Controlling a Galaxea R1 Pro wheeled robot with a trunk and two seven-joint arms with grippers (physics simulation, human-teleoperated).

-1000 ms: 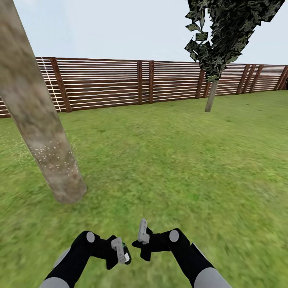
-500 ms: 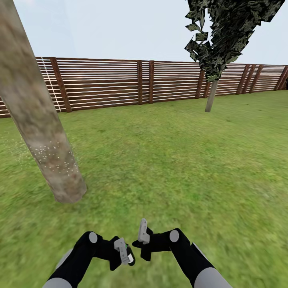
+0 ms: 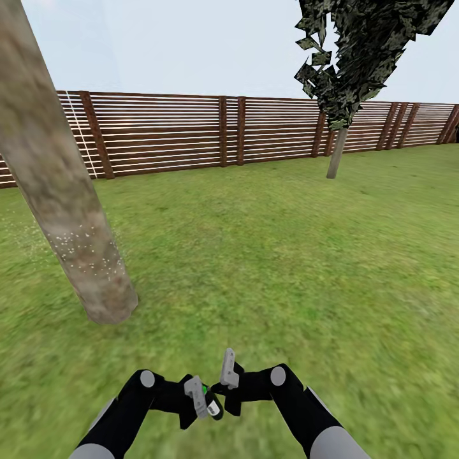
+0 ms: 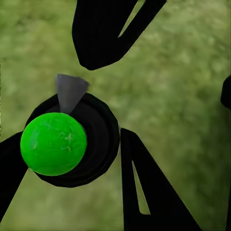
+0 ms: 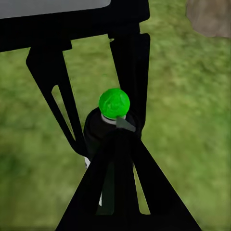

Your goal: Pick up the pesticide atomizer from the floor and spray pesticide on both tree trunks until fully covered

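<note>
Jaws of left gripper [image 3: 203, 401] pinching black, green-capped pesticide atomizer [image 4: 65, 142], low over grass lawn [image 3: 268, 255]; right gripper [image 3: 227, 373] jaws: state cannot be told. Beyond: speckled grey-brown tree trunk [image 3: 70, 217], brown slatted wooden fence [image 3: 191, 131], second dark-leaved tree [image 3: 357, 51].

Near tree trunk [image 3: 60, 191] cut off at eleven o'clock, its crown out of frame, far tree [image 3: 357, 57] crown clipped at one o'clock, atomizer [image 3: 210, 403] partly hidden behind left gripper [image 3: 199, 400].
</note>
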